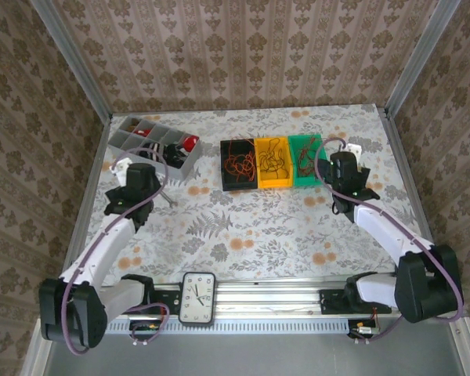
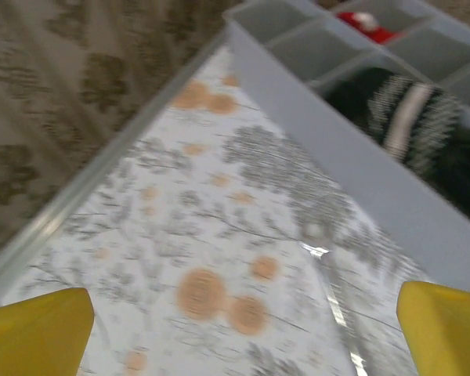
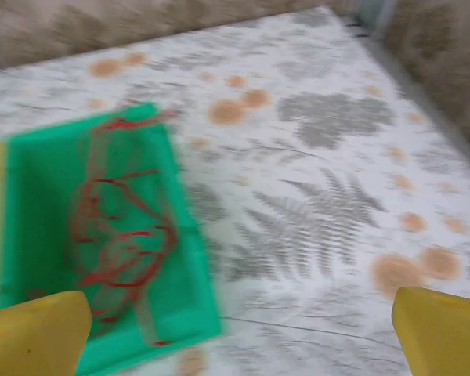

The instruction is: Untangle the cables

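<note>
The cables lie in three bins at the back of the table. An orange-brown bundle (image 1: 239, 163) is in the black bin (image 1: 225, 182), a dark brown bundle (image 1: 274, 159) in the yellow bin (image 1: 260, 182), and a red bundle (image 1: 305, 157) (image 3: 117, 235) in the green bin (image 1: 316, 182) (image 3: 31, 196). My right gripper (image 1: 327, 166) (image 3: 239, 333) hovers open beside the green bin's right edge, over bare table, holding nothing. Over the table beside the grey organiser (image 1: 153, 145) (image 2: 337, 149), my left gripper (image 1: 161, 174) (image 2: 239, 337) is open too, with nothing between its yellow fingertips (image 2: 35, 333).
The grey organiser holds a red item (image 2: 364, 23) and a dark striped item (image 2: 407, 117). A thin metallic strip (image 2: 337, 301) lies on the cloth near it. A clock (image 1: 198, 298) sits on the front rail. Metal frame posts border the table on both sides.
</note>
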Robot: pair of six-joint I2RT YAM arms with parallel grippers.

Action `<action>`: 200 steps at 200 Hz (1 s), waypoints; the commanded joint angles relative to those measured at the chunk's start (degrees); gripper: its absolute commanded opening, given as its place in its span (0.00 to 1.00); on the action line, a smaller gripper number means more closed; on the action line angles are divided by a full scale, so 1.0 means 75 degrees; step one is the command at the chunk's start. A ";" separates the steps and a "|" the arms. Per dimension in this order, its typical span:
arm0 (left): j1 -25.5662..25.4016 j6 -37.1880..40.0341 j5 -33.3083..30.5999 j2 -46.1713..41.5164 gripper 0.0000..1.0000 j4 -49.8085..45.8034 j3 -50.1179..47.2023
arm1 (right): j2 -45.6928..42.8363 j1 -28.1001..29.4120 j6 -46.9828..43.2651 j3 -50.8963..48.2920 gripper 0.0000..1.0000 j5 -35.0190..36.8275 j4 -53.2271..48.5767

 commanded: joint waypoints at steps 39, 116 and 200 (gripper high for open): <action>0.0395 0.2290 -0.0277 0.1556 1.00 0.2467 -0.0717 | 0.2202 -0.0207 -0.1791 -0.1509 1.00 0.0857 0.5504; 0.0887 0.3386 0.2396 0.2832 1.00 0.5761 -0.1189 | 0.2243 -0.1230 -0.1616 -0.2357 1.00 -0.2618 0.6696; 0.1375 0.3970 0.3503 0.3756 1.00 1.0068 -0.2805 | 0.2139 -0.1190 -0.1611 -0.2327 1.00 -0.2546 0.6471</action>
